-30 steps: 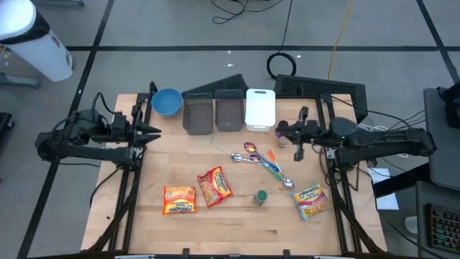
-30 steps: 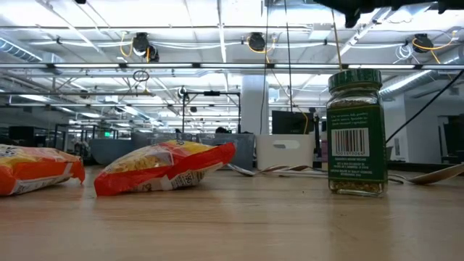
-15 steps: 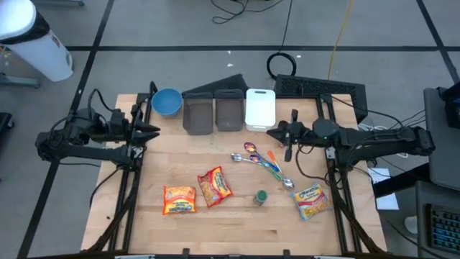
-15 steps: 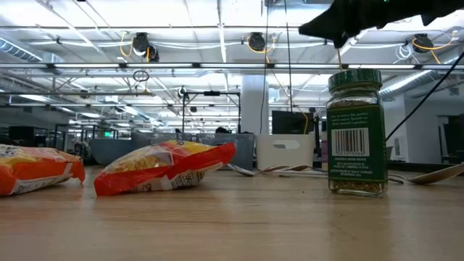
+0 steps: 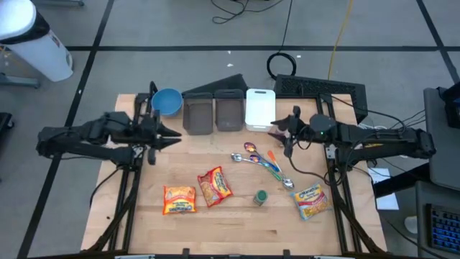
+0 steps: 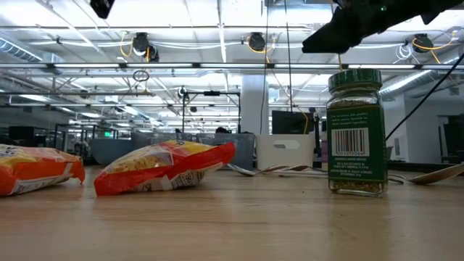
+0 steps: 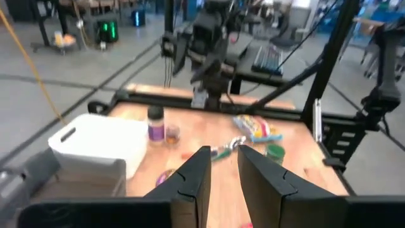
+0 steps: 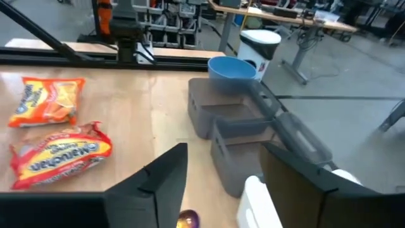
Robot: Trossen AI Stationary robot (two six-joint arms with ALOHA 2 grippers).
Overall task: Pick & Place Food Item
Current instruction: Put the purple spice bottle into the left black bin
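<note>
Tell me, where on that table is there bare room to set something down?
The front strip of the table, nearer than the orange packet, red packet and green jar, is bare. So is the wood between the blue bowl and those packets, though the left gripper hangs over it. It is crowded around the spoons and bins.

Noodle packets (image 5: 198, 192) (three) on table (image 5: 237, 223)
</note>
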